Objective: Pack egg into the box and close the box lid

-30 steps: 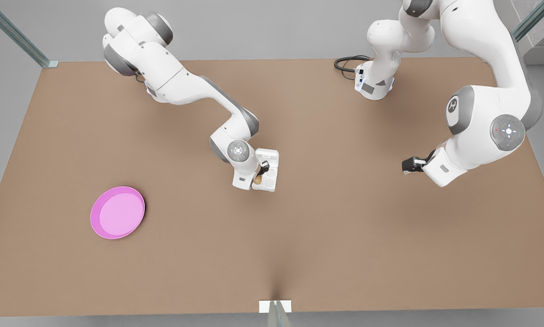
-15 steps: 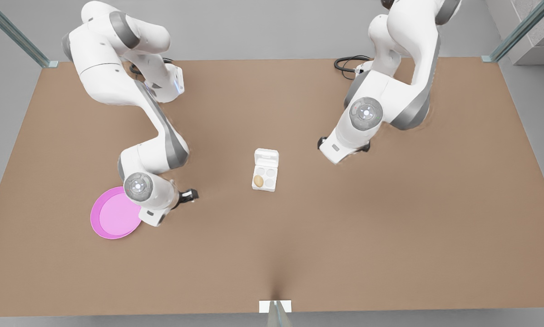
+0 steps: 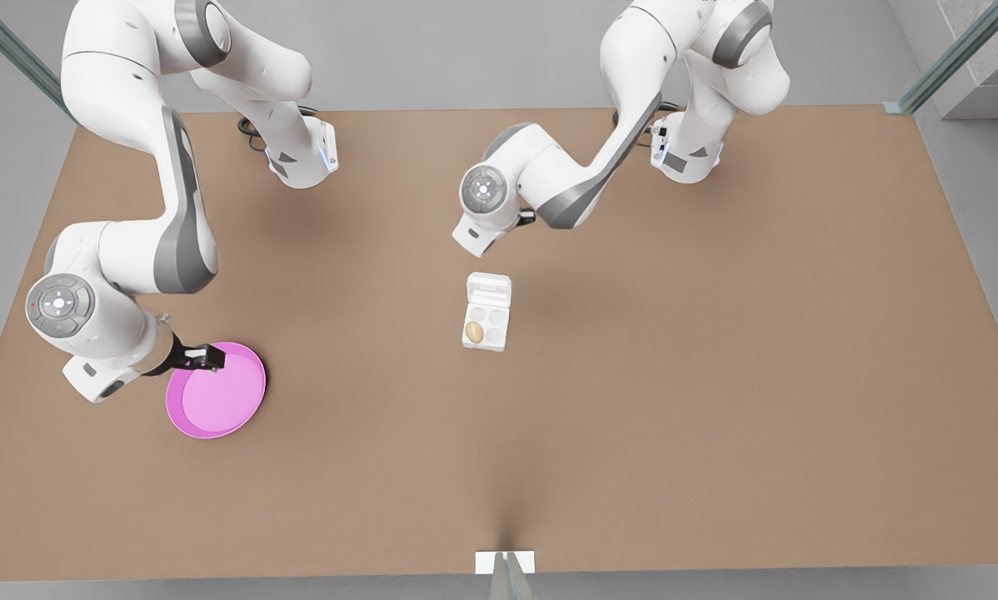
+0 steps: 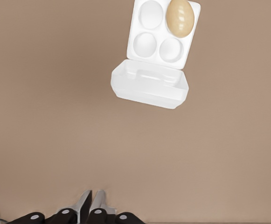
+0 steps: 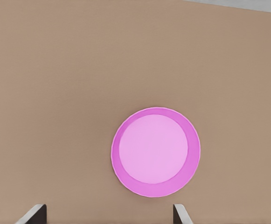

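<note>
The white box (image 3: 496, 337) lies open at the table's middle, and the tan egg (image 3: 474, 332) rests in one of its four cups. The box lid (image 3: 489, 291) lies flat behind the cups, ridge up. In the left wrist view the egg (image 4: 180, 17), the box (image 4: 147, 43) and the lid (image 4: 149, 84) lie ahead of my left gripper (image 4: 91, 205), which is shut and empty. That arm's wrist (image 3: 482, 192) hovers just behind the lid. My right gripper (image 3: 203, 358) is open and empty over the pink plate's edge; its fingertips (image 5: 32, 212) stand wide apart.
A round pink plate (image 3: 216, 392) lies at the front view's left, seen again in the right wrist view as the plate (image 5: 156, 151). A black cable (image 3: 632, 117) coils by the far arm base. A small white bracket (image 3: 505, 562) sits at the table's near edge.
The right gripper let go of the egg in a cup and swung back to the pink plate. The left arm swept from the front view's right to just behind the lid.
</note>
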